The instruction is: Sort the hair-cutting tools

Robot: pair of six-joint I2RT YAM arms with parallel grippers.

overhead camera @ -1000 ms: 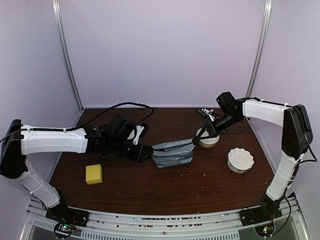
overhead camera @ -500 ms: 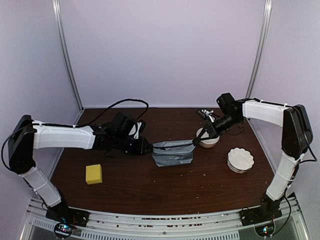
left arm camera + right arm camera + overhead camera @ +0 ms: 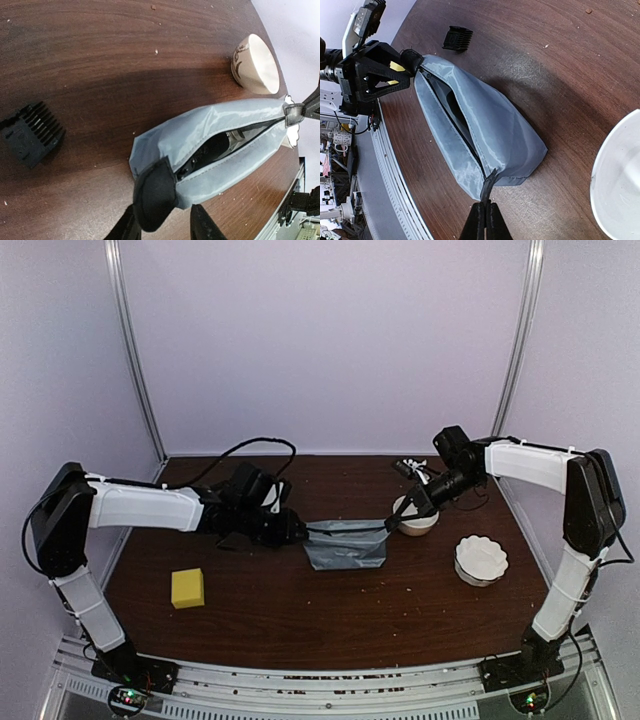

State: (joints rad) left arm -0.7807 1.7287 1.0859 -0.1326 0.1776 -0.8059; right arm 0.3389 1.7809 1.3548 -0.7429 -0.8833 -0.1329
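Your left gripper (image 3: 162,216) is open at the black end tab of the grey pouch (image 3: 210,125). Your right gripper (image 3: 486,209) is pressed tight on the zip tab (image 3: 488,184) at the other end.

Since a second ago your left elbow has swung in toward the table (image 3: 330,625). The pouch hangs about as before between the two grippers.

The left wrist view looks in through the open zip and shows the dark clipper (image 3: 212,149) inside. The top view cannot see it. Both wrist views show the small black attachment (image 3: 31,134) lying on the wood, apart from the pouch.

One white bowl (image 3: 416,520) sits just beside your right gripper. The second bowl (image 3: 481,558) is nearer to you. A yellow block (image 3: 188,587) lies well off to the left. In front of the pouch the wood is bare.
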